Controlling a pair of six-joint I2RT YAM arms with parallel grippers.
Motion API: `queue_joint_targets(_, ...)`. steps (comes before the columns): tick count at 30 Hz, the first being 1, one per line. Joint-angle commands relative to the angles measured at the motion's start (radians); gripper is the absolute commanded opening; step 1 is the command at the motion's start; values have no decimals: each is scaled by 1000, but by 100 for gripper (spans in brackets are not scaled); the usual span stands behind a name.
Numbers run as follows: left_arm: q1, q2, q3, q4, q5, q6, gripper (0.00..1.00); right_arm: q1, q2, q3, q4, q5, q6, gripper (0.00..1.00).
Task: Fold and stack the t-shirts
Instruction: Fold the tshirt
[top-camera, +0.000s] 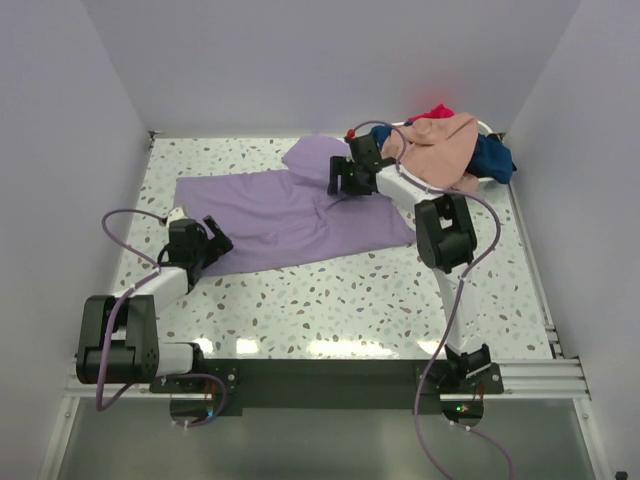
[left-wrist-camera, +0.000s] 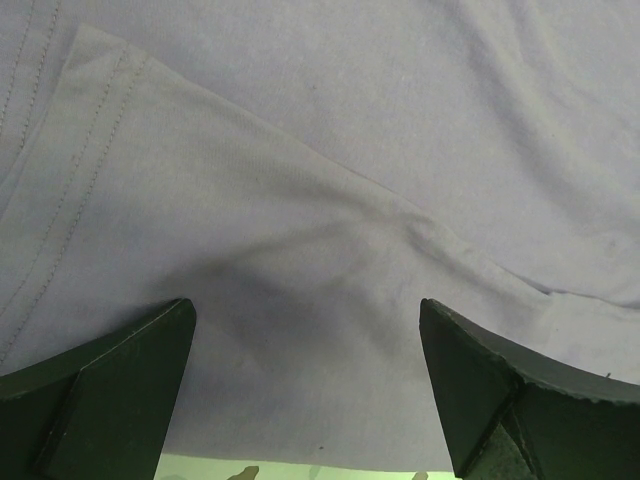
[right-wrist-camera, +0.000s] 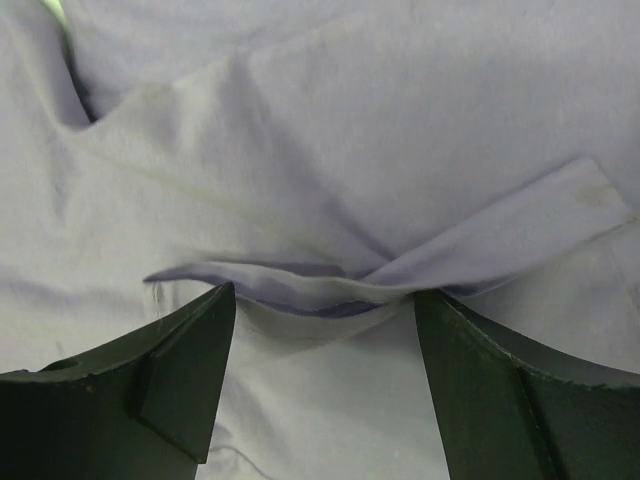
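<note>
The lavender t-shirt (top-camera: 290, 215) lies spread across the middle of the table, its upper part bunched near the back. My left gripper (top-camera: 218, 243) is low over the shirt's near-left edge, open. In the left wrist view the gripper (left-wrist-camera: 308, 320) straddles flat lavender cloth (left-wrist-camera: 320, 150) just past its hem. My right gripper (top-camera: 340, 183) hovers at the shirt's far side, open. In the right wrist view the gripper (right-wrist-camera: 325, 300) spans a raised fold (right-wrist-camera: 330, 285) of the lavender shirt (right-wrist-camera: 350, 120). Peach-pink (top-camera: 445, 145), navy (top-camera: 492, 158) and red (top-camera: 437, 111) t-shirts are heaped at the back right.
The heap of shirts sits in a white basket (top-camera: 487, 127) in the back right corner. Grey walls close in the speckled table (top-camera: 330, 300) on three sides. A strip of bare table (left-wrist-camera: 300, 470) shows below the hem in the left wrist view.
</note>
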Motion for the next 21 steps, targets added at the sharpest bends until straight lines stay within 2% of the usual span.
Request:
queue_joint_targets(1, 15, 3, -25, -22, 14, 18, 100, -10, 25, 87, 12, -15, 16, 76)
queue_joint_targets(7, 26, -2, -32, -25, 19, 19, 100, -10, -21, 115, 132, -20, 10, 76)
queue_joint_targets(12, 33, -19, -31, -35, 16, 19, 100, -10, -188, -40, 216, 5, -23, 76)
queue_joint_targets(21, 35, -17, -9, -19, 14, 19, 100, -10, -398, -363, 149, 31, -47, 76)
